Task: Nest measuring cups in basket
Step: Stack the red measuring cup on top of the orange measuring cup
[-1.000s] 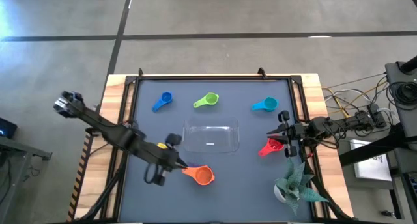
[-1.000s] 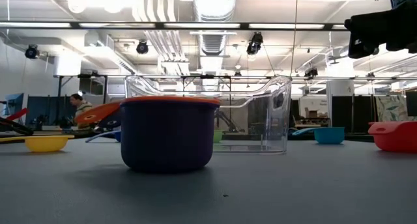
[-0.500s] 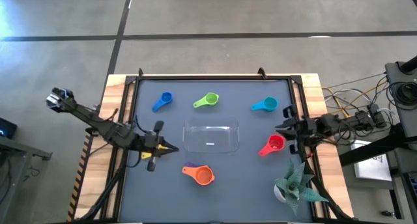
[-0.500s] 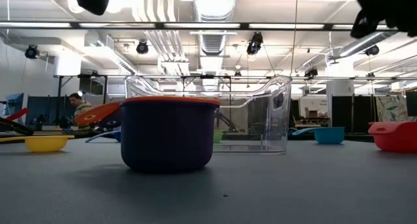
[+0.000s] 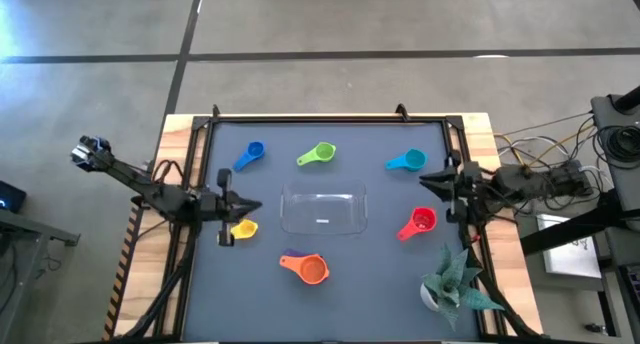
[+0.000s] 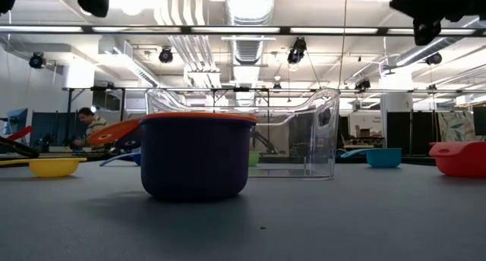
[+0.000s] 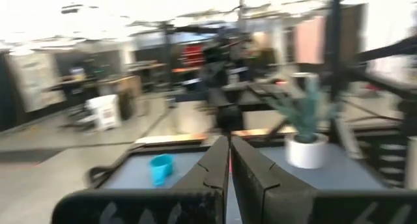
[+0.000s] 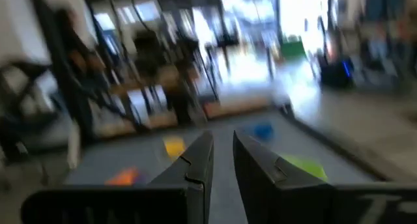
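The clear basket [image 5: 323, 209] sits at the table's middle with nothing in it. Around it lie the dark blue [image 5: 250, 154], green [image 5: 318, 155], light blue [image 5: 408, 162], red [image 5: 420, 222] and yellow [image 5: 243, 228] cups. The orange cup [image 5: 308, 269] sits nested inside the purple cup [image 6: 196, 156] near the table's near edge. My left gripper [image 5: 255, 206] hovers shut just beyond the yellow cup, pointing at the basket. My right gripper [image 5: 422, 182] hovers shut between the light blue and red cups. Neither touches anything.
A potted green plant [image 5: 455, 284] stands at the table's near right corner, close to the red cup. A raised frame [image 5: 320, 118] borders the dark mat. A person [image 6: 91, 124] is in the room far behind the table.
My left gripper has drawn back from the orange cup toward the table's left and far side and risen. My right gripper has pulled away from the red cup toward the far edge and risen, still shut. The red cup stays on the table.
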Available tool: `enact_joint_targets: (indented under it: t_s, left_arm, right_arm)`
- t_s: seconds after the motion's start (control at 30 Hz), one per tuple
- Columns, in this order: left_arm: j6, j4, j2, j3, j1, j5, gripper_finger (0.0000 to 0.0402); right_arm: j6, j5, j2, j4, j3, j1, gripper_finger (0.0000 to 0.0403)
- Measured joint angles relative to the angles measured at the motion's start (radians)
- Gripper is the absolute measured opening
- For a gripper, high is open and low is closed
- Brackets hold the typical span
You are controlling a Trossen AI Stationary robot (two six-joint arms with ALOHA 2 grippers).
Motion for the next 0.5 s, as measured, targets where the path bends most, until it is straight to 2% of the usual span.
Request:
enact_joint_targets:
  t_s: [0.1, 0.23, 0.37, 0.5]
  left_arm:
    - [0.0, 0.0, -0.017, -0.015, 0.0, -0.057, 0.0]
    - [0.0, 0.001, -0.015, -0.016, 0.0, -0.057, 0.0]
    - [0.0, 0.0, 0.0, -0.016, 0.0, -0.057, 0.0]
    - [-0.002, 0.0, 0.022, -0.016, 0.0, -0.056, 0.0]
  right_arm:
    - [0.123, 0.033, 0.142, -0.23, 0.154, 0.0, 0.0047]
    - [0.316, 0.017, 0.362, -0.557, 0.333, 0.0, 0.0047]
    - [0.466, -0.06, 0.568, -0.851, 0.454, 0.0, 0.0047]
    - [0.479, -0.15, 0.718, -0.977, 0.489, 0.0, 0.0056]
